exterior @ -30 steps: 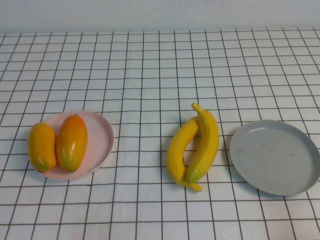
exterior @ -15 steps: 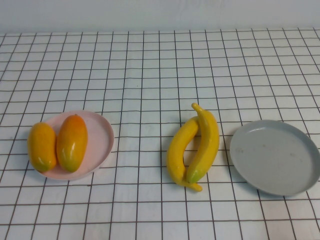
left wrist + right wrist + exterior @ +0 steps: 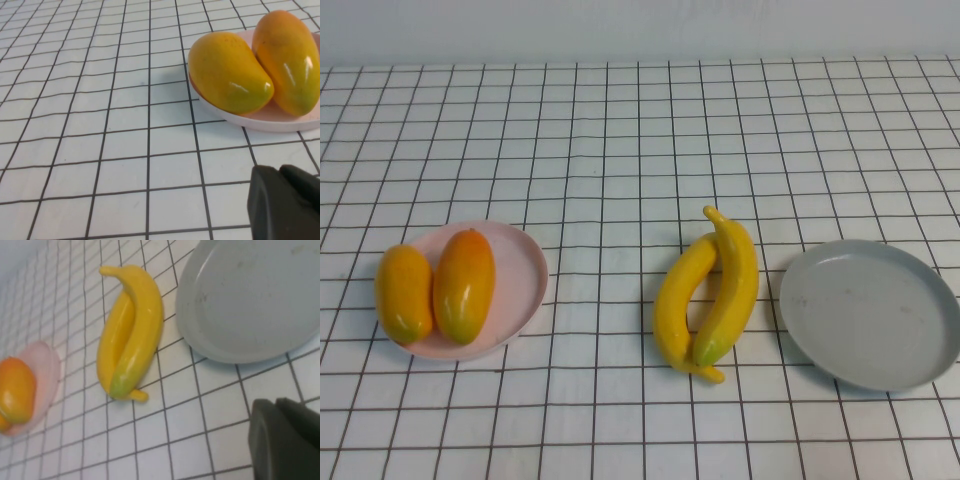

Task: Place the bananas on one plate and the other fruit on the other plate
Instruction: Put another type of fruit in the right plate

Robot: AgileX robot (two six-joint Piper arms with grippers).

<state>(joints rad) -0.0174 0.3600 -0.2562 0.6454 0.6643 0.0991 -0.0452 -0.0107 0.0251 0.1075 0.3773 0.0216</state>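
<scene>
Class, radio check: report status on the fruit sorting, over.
Left pincer low near pink plate, right pincer near grey plate; neither holding anything. Mangoes on pink plate. Bananas on table beside grey plate. Nothing between them.

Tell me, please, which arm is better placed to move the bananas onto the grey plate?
Probably the right arm. The bananas lie on the cloth beside the grey plate, both before the right gripper. The left gripper faces the mangoes on the pink plate.

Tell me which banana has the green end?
The banana nearer the grey plate: this right-hand banana has a greenish tip at its near end. The left banana beside it is all yellow. Neither the left hand nor right hand is near them.
</scene>
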